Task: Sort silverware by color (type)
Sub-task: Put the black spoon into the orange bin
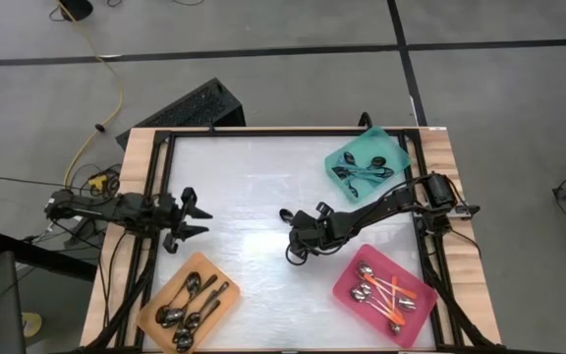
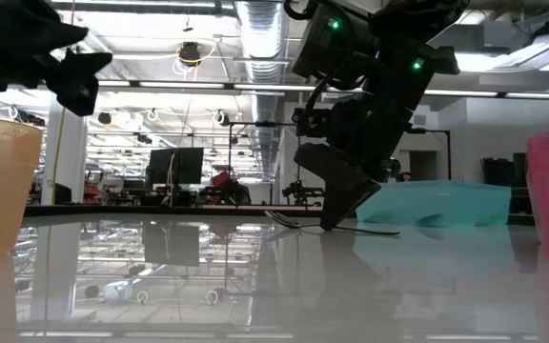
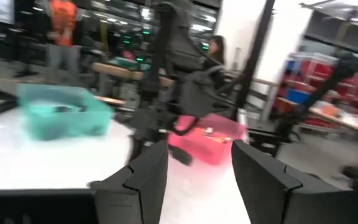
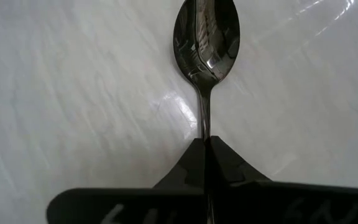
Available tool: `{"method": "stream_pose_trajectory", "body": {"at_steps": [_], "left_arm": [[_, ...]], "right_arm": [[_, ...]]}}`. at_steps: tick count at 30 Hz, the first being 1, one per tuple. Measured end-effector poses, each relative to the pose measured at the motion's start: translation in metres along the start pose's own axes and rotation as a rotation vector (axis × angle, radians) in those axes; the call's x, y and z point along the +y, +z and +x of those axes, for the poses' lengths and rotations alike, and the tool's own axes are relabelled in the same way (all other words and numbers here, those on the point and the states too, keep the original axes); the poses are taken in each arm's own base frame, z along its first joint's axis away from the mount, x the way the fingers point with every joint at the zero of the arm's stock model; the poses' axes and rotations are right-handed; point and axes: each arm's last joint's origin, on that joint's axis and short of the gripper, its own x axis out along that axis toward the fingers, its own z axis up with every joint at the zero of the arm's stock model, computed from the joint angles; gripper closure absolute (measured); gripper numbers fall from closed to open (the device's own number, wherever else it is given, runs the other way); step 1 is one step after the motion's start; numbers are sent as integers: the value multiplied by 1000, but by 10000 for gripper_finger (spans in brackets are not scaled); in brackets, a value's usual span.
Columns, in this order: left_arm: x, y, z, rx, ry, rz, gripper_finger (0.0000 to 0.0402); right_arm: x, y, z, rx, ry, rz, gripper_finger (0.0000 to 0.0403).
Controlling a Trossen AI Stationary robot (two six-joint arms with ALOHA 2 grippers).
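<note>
While pinching a dark spoon [image 4: 206, 43], right claw [image 4: 205, 149] mid-table

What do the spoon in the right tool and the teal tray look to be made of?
Spoon, pinched by its handle in the right tool: looks like polished metal, since its bowl mirrors the surroundings sharply. Teal tray: probably plastic, with uniform colour and thin, slightly translucent walls in the low view; a matte finish as far as shows.

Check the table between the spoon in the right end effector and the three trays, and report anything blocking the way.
Nothing visible blocks it. The right end effector is shut on a shiny all-metal spoon at mid-table; bare white tabletop lies between it and the orange tray, teal tray and pink tray.
</note>
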Motion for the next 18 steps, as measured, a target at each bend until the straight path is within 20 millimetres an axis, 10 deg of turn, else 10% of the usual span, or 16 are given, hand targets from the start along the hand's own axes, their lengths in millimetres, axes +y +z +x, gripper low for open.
{"method": "stream_pose_trajectory", "body": {"at_steps": [18], "left_arm": [[17,3,-1,-8,110,133,237]], "right_arm": [[-4,4,2,0,7,20,390]]}}
